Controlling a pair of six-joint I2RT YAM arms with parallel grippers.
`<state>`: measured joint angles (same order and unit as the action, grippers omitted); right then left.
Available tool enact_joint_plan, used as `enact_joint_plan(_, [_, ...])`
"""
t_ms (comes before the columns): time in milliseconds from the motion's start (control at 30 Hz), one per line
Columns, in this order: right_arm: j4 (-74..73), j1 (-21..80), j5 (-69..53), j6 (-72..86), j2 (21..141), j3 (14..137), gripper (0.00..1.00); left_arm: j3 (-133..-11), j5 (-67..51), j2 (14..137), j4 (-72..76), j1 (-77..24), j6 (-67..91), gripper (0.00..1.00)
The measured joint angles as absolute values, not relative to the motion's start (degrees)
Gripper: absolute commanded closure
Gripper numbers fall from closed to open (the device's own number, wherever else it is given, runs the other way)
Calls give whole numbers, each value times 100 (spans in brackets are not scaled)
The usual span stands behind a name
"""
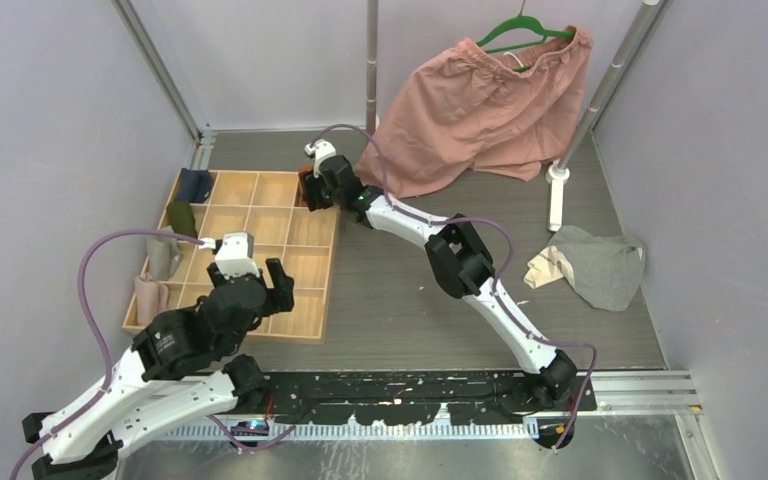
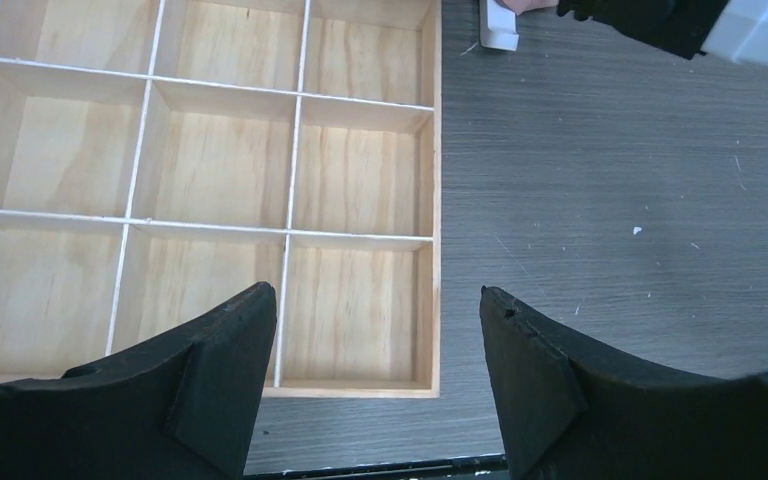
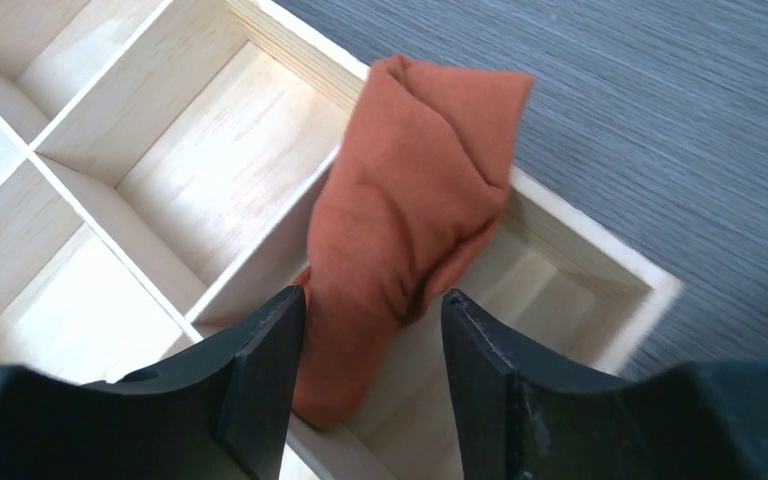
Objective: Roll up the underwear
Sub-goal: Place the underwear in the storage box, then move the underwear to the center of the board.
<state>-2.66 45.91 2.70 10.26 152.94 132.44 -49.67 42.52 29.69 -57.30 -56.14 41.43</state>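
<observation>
The rust-orange underwear is rolled into a bundle and stands in the far right corner compartment of the wooden tray. My right gripper straddles it with the jaws apart. The left finger touches the cloth and a gap shows at the right finger. In the top view the right gripper is over that corner and only a sliver of orange shows. The grey underwear with cream trim lies crumpled on the table at the right. My left gripper is open and empty above the tray's near right corner.
Rolled garments fill the tray's left compartments: dark blue, green, grey, pink. Big pink shorts hang from a green hanger at the back. A white pole foot stands right of them.
</observation>
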Motion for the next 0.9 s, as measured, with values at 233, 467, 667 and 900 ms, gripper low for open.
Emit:
enact_joint_plan(233, [-276, 4416, 318, 954, 14365, 12309, 35, -4829, 4235, 2923, -5723, -5614, 4198, 24])
enact_joint_plan(467, [14, 4331, 412, 965, 12674, 10761, 32, -4598, 4125, 2936, -5642, -5614, 4320, 24])
enact_joint_plan(667, [220, 4370, 788, 1267, 10709, 8582, 27, -4226, 3977, 2956, -5325, -5614, 4394, 24])
enact_joint_plan(900, [-1055, 4281, 2263, 2099, 8265, 6292, 23, -3647, 3535, 3417, -4574, -5612, 4484, 24])
